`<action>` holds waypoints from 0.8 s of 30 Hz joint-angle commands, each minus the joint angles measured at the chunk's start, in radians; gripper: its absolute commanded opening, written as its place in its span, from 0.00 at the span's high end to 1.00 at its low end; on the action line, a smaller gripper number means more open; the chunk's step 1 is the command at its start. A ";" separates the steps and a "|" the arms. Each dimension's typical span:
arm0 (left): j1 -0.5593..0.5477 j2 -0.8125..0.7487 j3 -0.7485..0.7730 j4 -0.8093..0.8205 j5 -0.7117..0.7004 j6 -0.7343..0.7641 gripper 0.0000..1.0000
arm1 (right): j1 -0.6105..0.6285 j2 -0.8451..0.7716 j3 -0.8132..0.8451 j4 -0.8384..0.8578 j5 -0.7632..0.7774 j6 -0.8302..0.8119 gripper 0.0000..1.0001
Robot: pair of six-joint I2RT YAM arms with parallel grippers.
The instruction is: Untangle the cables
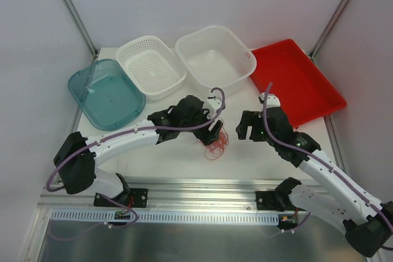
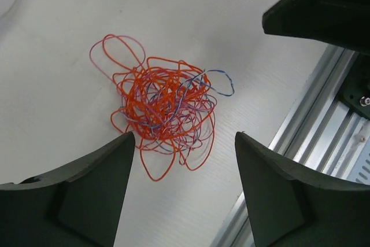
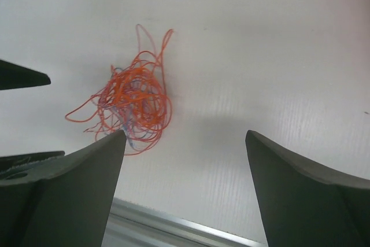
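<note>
Now, cables (image 2: 165,108) clumped on white table (image 2: 52,160), both jaws wide apart.

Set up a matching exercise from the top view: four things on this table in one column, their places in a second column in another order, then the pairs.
Things:
1. teal tub
2. perforated white basket
3. red tray
4. cables

Places:
A. far right of the row
B. tangled on the table, in front of the containers
C. far left of the row
D. between the teal tub and the plain white basin

Pairs: 1-C, 2-D, 3-A, 4-B
</note>
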 commanded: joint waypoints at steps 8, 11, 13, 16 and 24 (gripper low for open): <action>-0.049 0.206 0.160 0.016 0.087 0.250 0.48 | -0.156 -0.096 -0.115 -0.037 -0.032 0.095 0.11; -0.049 0.255 0.196 0.011 0.078 0.261 0.53 | -0.168 -0.096 -0.148 -0.007 -0.067 0.095 0.11; -0.050 0.281 0.207 0.011 0.077 0.266 0.56 | -0.173 -0.099 -0.170 0.020 -0.082 0.096 0.11; -0.050 0.306 0.221 0.008 0.052 0.270 0.67 | -0.173 -0.101 -0.198 0.063 -0.116 0.096 0.11; -0.050 0.266 0.213 0.004 0.009 0.229 1.00 | -0.175 -0.059 -0.273 0.220 -0.242 0.128 0.12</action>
